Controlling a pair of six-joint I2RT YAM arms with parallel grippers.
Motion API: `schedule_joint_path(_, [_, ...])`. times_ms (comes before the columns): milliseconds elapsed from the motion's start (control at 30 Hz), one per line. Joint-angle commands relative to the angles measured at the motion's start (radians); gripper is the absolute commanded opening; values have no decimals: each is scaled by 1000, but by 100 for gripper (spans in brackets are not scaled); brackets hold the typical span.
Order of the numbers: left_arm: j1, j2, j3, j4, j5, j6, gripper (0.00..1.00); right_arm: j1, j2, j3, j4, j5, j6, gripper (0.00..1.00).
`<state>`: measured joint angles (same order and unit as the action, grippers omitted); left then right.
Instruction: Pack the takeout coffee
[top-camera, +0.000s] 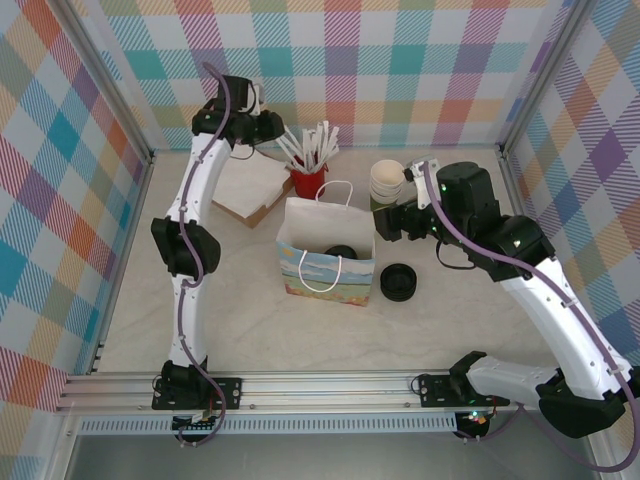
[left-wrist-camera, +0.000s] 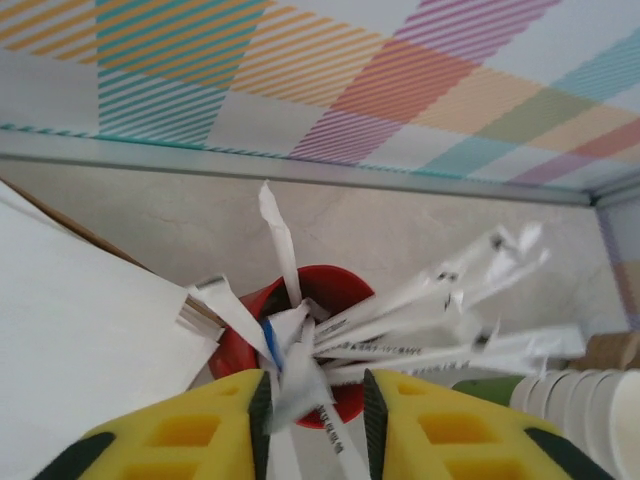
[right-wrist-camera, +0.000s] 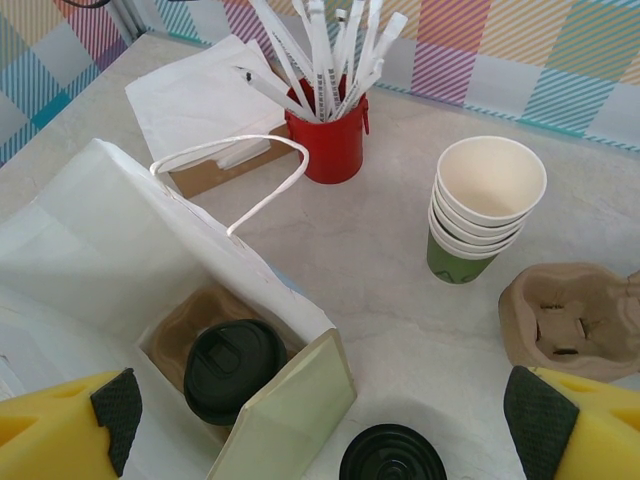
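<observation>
The takeout coffee (right-wrist-camera: 235, 370) is a cup capped with a black lid. It stands in a cardboard carrier inside the open white paper bag (right-wrist-camera: 100, 230), and its wall is hidden. From above, the lid (top-camera: 341, 252) shows in the bag (top-camera: 325, 272). My right gripper (right-wrist-camera: 328, 415) hangs open over the bag's right edge, holding nothing, beside the bag (top-camera: 378, 222). My left gripper (left-wrist-camera: 315, 400) hovers over the red cup of wrapped straws (left-wrist-camera: 300, 300), jaws apart with a straw wrapper between them, at the back (top-camera: 268, 148).
A stack of white and green cups (right-wrist-camera: 485, 210) stands right of the red cup (right-wrist-camera: 330, 140). A black lid (right-wrist-camera: 392, 455) lies right of the bag and a cardboard carrier (right-wrist-camera: 565, 320) lies further right. White napkins (top-camera: 250, 185) lie at the back left.
</observation>
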<state>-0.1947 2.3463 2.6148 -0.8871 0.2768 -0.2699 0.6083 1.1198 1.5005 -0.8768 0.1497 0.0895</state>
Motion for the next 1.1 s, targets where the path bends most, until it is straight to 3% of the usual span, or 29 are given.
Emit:
schedule_joint_path(0, [1,-16,14,11,11,13,45,-2,9,4,-3,2,-10,95])
schedule_joint_path(233, [24,-65,12,-56,-45,40,66,-2,17,3,1,-2,-6,95])
schedule_joint_path(633, [76,-31,-4,-45,-21,-42,75,-2,25,-2,2,-14,-2,95])
schedule_joint_path(767, [85,-7,-5,-5,21,-75,72,-2,25,-6,1,-14,-2,95])
schedule_joint_path(1000, [89,25,-4,44,54,-108,53,-2,26,-10,2,-15,-2,95])
schedule_joint_path(1067, [88,35,-3,49,52,-114,52,-2,25,-9,2,-15,-2,95])
